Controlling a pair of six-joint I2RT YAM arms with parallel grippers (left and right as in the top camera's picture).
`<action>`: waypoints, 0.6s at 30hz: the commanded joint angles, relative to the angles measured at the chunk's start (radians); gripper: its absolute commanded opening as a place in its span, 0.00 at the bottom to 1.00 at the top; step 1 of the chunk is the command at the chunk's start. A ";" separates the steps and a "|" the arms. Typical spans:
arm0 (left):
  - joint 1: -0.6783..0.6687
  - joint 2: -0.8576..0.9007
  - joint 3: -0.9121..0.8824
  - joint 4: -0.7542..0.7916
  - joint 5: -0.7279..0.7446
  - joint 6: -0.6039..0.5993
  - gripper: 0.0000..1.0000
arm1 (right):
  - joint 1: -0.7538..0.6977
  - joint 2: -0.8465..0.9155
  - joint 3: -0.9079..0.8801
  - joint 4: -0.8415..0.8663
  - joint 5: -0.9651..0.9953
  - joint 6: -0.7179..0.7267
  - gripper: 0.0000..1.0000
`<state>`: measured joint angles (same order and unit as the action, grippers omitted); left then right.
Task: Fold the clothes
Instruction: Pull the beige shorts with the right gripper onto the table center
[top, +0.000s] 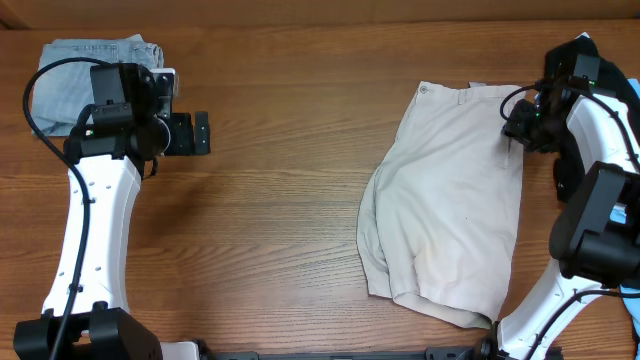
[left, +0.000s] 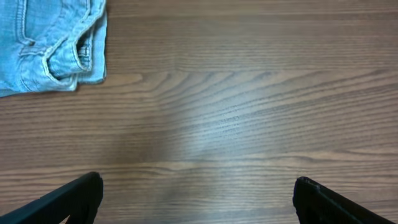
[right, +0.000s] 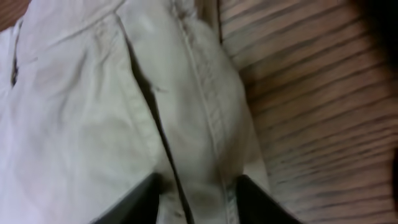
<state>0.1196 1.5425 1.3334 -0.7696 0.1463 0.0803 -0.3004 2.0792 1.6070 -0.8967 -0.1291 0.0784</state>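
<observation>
The beige shorts (top: 450, 200) lie flat on the wooden table at the right, waistband toward the far edge and legs toward the front. My right gripper (top: 515, 125) is at the shorts' far right edge by the waistband. In the right wrist view its fingers (right: 198, 199) are closing around a raised fold of the beige cloth (right: 81, 93) beside a seam. My left gripper (top: 200, 133) is open and empty over bare wood at the far left, well apart from the shorts. Its fingers (left: 198, 199) show wide apart in the left wrist view.
A folded light-blue denim garment (top: 90, 60) lies at the far left corner, behind my left arm, and also shows in the left wrist view (left: 43, 43). A bit of light-blue cloth (top: 632, 290) shows at the right edge.
</observation>
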 joint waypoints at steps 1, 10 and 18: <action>0.002 0.000 0.025 0.019 0.016 -0.006 1.00 | -0.004 0.005 -0.003 0.014 0.034 -0.005 0.24; 0.002 0.000 0.025 0.026 0.015 -0.006 1.00 | -0.002 0.005 -0.003 0.003 0.035 0.003 0.04; 0.002 0.000 0.025 0.026 0.016 -0.006 1.00 | -0.002 0.012 -0.012 0.008 0.060 0.017 0.04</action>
<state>0.1196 1.5425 1.3346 -0.7467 0.1463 0.0803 -0.3004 2.0811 1.6066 -0.8902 -0.0895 0.0803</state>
